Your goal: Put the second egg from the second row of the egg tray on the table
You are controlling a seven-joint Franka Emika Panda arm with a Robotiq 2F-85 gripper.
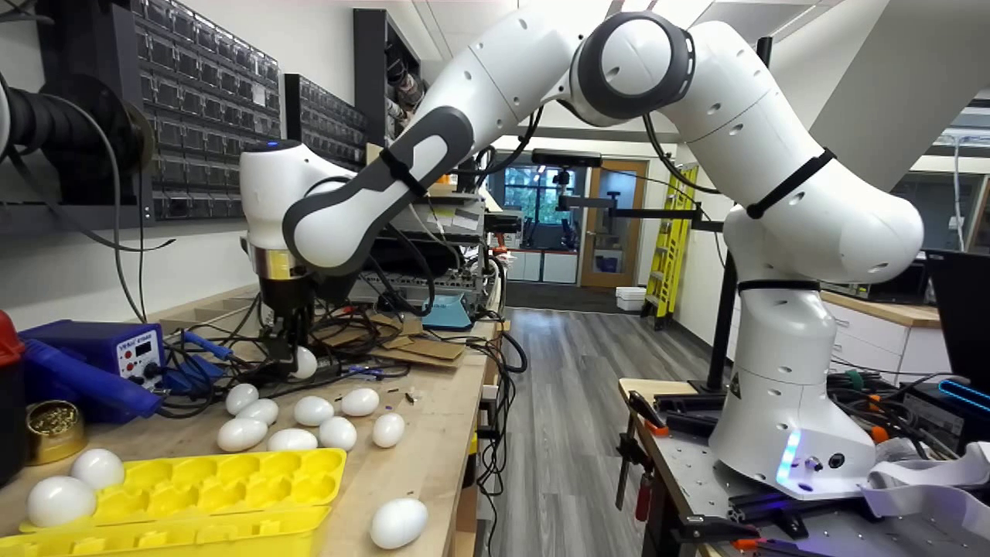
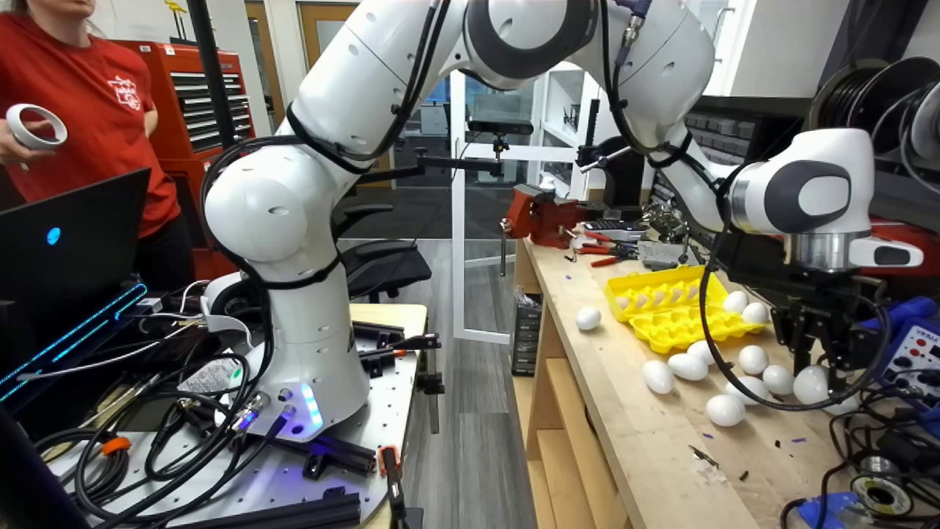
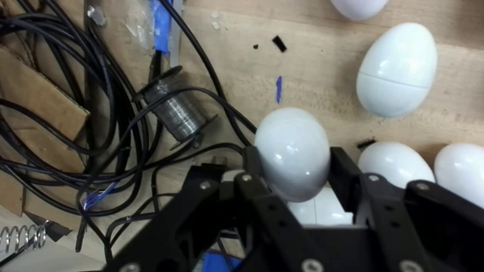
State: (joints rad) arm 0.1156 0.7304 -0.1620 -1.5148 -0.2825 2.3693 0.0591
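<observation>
My gripper (image 3: 294,160) is shut on a white egg (image 3: 291,147) in the wrist view, one black finger on each side. The held egg also shows in both exterior views (image 1: 305,362) (image 2: 811,384), and it looks raised above the table (image 1: 421,456). Another white egg (image 3: 319,207) lies below it, partly hidden by the fingers. The yellow egg tray (image 1: 220,483) lies open on the table, with two eggs at one end of its cup rows. It also shows in an exterior view (image 2: 683,329), apart from the gripper.
Several loose white eggs (image 1: 313,411) lie between gripper and tray. A lone egg (image 1: 398,523) lies beside the tray near the table edge. Tangled black cables (image 3: 113,151) and a solder spool (image 3: 176,109) lie close to the gripper. A blue soldering station (image 1: 100,352) stands by the wall.
</observation>
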